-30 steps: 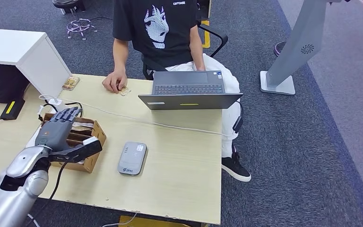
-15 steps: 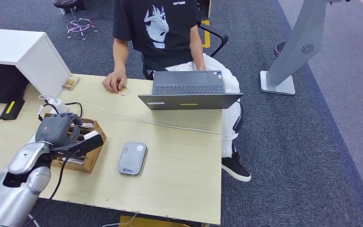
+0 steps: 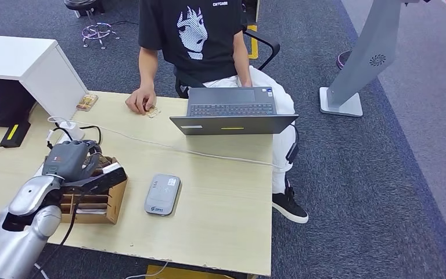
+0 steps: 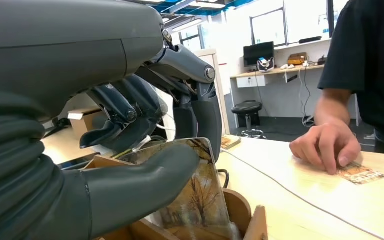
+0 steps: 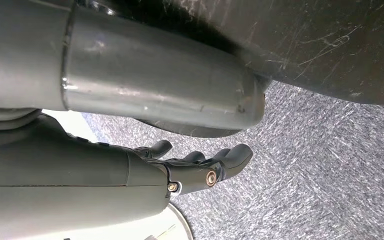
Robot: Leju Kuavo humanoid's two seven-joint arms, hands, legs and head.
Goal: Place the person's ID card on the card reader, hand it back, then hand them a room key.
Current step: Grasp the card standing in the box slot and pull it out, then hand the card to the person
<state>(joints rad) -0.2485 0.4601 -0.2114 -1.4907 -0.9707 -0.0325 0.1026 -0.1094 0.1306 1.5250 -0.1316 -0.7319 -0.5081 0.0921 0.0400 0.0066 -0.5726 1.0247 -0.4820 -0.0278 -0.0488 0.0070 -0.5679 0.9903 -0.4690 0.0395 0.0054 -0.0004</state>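
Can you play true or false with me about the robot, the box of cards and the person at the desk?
1. The robot's left hand is at the wooden box of cards. True.
2. The grey card reader has a card lying on it. False: its top is bare.
3. The person's hand rests on the desk beside a small card. True.
4. The laptop is closed flat. False: it is open, with its keyboard showing.
5. The robot's right hand holds a room key. False: it hangs over the carpet and holds nothing.
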